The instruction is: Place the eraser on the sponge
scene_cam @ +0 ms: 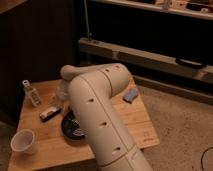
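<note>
The eraser (50, 113), a small dark oblong block with a pale side, lies on the left part of the wooden table (132, 122). The sponge (131, 94), a light-blue pad, rests near the table's right back edge. My big white arm (100, 120) crosses the middle of the view and bends down at the wrist. My gripper (60, 96) hangs there, just right of and above the eraser, largely hidden by the arm. The eraser and the sponge lie far apart, with the arm between them.
A black pan (71, 129) sits to the right of the eraser, half covered by the arm. A white cup (22, 141) stands at the front left corner. A small clear bottle (31, 93) stands at the back left. A dark shelf unit (150, 30) rises behind the table.
</note>
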You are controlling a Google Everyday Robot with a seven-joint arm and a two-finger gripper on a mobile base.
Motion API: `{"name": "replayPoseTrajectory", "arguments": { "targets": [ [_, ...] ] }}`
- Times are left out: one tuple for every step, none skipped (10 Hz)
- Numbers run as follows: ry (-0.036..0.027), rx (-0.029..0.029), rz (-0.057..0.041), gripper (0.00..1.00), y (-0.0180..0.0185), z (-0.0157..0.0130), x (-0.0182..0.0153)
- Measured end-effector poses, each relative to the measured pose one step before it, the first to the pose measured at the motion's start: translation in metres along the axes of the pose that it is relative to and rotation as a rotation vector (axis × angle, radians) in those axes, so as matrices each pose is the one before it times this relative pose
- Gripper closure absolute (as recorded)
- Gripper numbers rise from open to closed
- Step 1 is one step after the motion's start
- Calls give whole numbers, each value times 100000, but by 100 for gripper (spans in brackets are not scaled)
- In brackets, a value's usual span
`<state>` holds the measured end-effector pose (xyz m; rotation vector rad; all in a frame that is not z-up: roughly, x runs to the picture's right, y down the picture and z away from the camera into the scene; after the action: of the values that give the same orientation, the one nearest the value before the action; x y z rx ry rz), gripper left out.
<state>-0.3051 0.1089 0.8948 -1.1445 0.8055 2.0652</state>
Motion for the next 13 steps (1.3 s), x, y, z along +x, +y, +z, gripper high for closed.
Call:
{"name": "replayPoseTrajectory", "arguments": {
  "targets": [
    [763, 1139, 17, 57, -39, 250, -58],
    [327, 457, 29, 64, -16, 88, -31],
    [474, 463, 106, 75, -41, 95, -61],
    [664, 184, 160, 86, -48, 65, -92],
    [1589, -726, 290, 95, -194, -138, -147],
    [2251, -2019, 179, 100, -413, -562, -367],
    [2348, -3691, 232, 100, -695, -1362, -378],
    [1687, -5012, 644, 100, -749, -2536, -322],
    [579, -3904, 1081, 100, -914, -3008, -485],
    [229, -3541, 1564, 100, -1132, -3009, -807],
    [147, -4754, 2853, 100, -1526, -3936, -1878],
    [-414, -3363, 2650, 100, -755, -2890, -1656],
    [-400, -1776, 1742, 100, -397, -1688, -1106]
  ]
}}
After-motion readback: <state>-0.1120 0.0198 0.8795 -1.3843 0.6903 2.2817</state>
